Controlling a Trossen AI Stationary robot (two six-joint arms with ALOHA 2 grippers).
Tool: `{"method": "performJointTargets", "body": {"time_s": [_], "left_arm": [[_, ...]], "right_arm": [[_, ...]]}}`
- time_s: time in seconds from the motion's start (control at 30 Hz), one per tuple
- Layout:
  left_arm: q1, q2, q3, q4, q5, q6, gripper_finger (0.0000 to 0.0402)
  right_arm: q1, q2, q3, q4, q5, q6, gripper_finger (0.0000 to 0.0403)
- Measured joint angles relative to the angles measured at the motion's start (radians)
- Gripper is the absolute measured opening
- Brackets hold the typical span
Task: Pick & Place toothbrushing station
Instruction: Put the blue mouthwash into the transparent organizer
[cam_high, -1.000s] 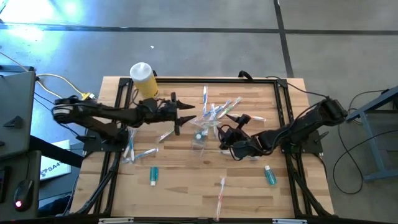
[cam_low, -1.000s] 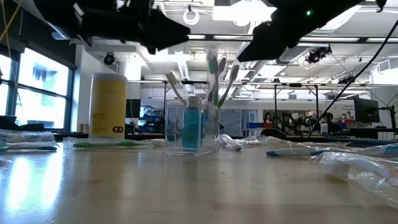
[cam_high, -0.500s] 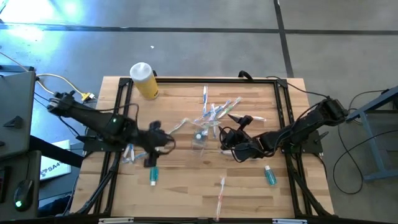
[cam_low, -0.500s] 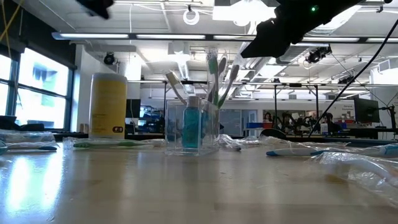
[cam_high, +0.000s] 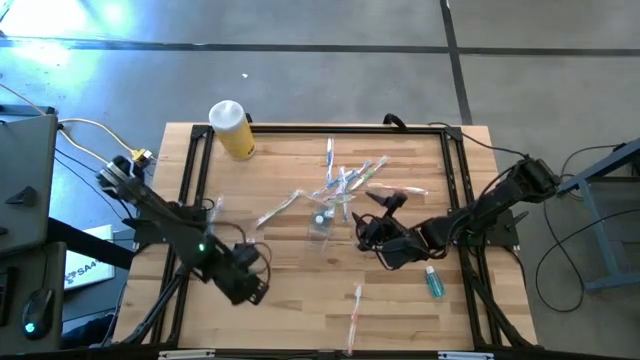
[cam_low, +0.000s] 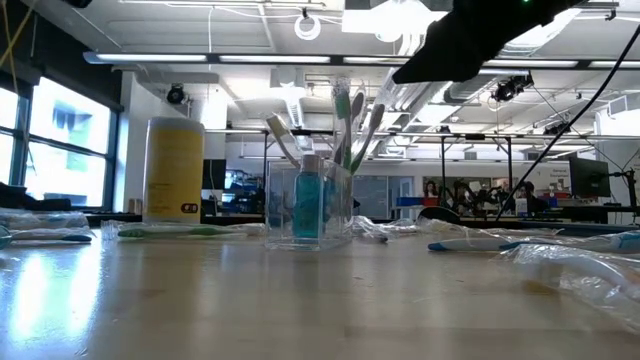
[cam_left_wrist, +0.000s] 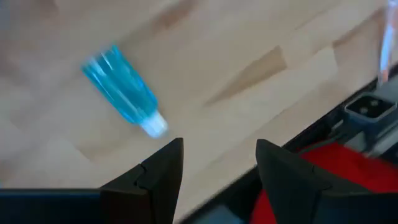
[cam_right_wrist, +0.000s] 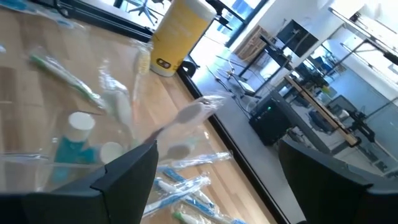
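The clear cup (cam_high: 322, 222) stands mid-table on its base, with pale toothbrushes (cam_low: 345, 125) and a teal white-capped tube (cam_low: 308, 200) upright in it. My right gripper (cam_high: 370, 220) hovers open just right of the cup; in its wrist view the cup (cam_right_wrist: 81, 149) lies ahead of the spread fingers. My left gripper (cam_high: 246, 286) hangs open over the near left of the table, pointing steeply down. A loose teal tube (cam_left_wrist: 121, 93) lies flat on the wood just beyond its fingertips (cam_left_wrist: 217, 155).
A yellow bottle (cam_high: 232, 128) stands at the far left corner. Loose wrapped toothbrushes lie behind the cup (cam_high: 345, 175), left of it (cam_high: 280, 210) and near the front edge (cam_high: 355, 305). Another teal tube (cam_high: 434, 282) lies near right. A black frame (cam_high: 190, 200) borders the table.
My left gripper has swung from beside the yellow bottle, left of the cup, toward the table's near left. It has rolled and tipped downward and now stands over the loose teal tube, still open. The cup and its contents have not moved.
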Motion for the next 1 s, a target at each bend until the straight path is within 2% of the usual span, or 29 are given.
{"method": "performJointTargets", "body": {"time_s": [0.17, 0.3, 0.43, 0.67, 1.0], "left_arm": [[-0.067, 0.1, 0.0, 0.094, 0.01, -0.191, 0.0196], [-0.097, 0.156, 0.0, 0.083, 0.007, -0.311, 0.0196], [-0.121, 0.195, 0.0, 0.028, 0.037, -0.438, 0.0196], [-0.118, 0.196, -0.002, -0.104, 0.004, -0.513, 0.0196], [-0.119, 0.196, -0.068, -0.003, -0.029, -0.598, 0.0196]], "right_arm": [[0.04, 0.0, 0.0, 0.0, 0.0, -0.004, 0.0326], [0.084, 0.0, 0.0, -0.004, -0.013, 0.022, 0.0326], [0.129, 0.0, 0.0, -0.008, -0.07, 0.065, 0.0326], [0.191, 0.0, 0.0, -0.006, -0.086, 0.084, 0.0326], [0.248, 0.0, 0.0, -0.06, -0.112, 0.137, 0.0326]]}}
